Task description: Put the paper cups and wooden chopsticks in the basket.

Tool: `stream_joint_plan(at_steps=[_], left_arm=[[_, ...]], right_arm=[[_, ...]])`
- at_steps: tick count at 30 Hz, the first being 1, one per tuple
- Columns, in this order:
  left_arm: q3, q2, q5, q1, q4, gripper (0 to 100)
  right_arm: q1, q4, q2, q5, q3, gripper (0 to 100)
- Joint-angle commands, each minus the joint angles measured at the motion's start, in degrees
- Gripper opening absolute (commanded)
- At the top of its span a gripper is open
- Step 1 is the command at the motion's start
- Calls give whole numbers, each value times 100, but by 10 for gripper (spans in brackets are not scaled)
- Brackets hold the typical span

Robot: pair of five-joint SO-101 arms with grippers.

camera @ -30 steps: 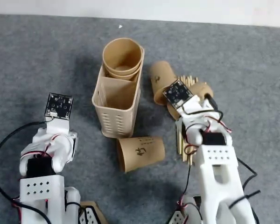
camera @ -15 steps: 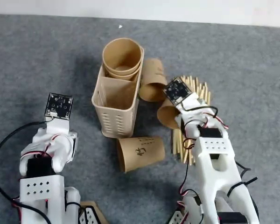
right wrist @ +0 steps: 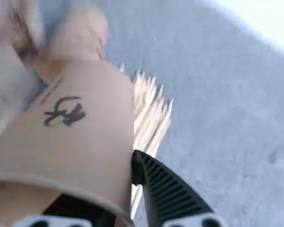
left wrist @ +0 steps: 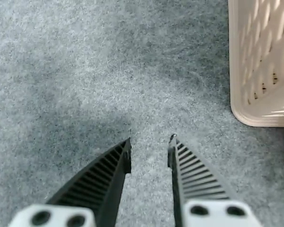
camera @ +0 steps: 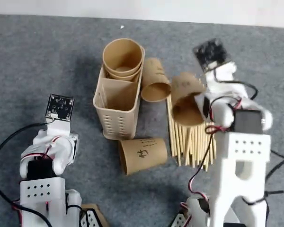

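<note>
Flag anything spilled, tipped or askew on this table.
The chopsticks lie scattered loose beside the basket. One cup lies tipped in front of it, another cup on its side beside its wall. The right gripper holds a third cup tilted above the chopsticks.

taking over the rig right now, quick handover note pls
Left gripper: open, over the carpet by the basket.
Right gripper: shut on a paper cup, above the chopsticks.
Done: stacked cups stand in the basket's far compartment.
Left to do: the held cup, a second cup lying beside the basket, a third cup lying at its near end, and all the chopsticks, loose on the carpet.
</note>
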Motion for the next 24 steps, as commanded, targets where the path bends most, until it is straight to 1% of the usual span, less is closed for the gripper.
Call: stream_joint_plan(at_steps=[1,3,5,6,9,12,14,24], left_arm=[[-22,13,-53,66,-88,162],[-22,13,-53,66,-88,162],[-22,13,-53,66,-88,162],[-22,13,-53,66,-88,162],[-22,13,-53,66,-88,161],[-22,13,-53,66,-88,161],[-22,4,-53,66,-88,161],[-22,-13,-53,66,-88,161]], right_arm=[[-831,664,-198,-695,-2211,8],[-1429,620,-180,-1064,-2879,7],[-1833,365,4,-1336,-2932,7],[-1912,259,145,-1398,-2932,7],[-1965,13,787,-1433,-2712,7],[-1956,4,1323,-1459,-2651,7],[-1956,4,1631,-1653,-2651,7],[-2158,-136,2396,-1758,-2668,6]])
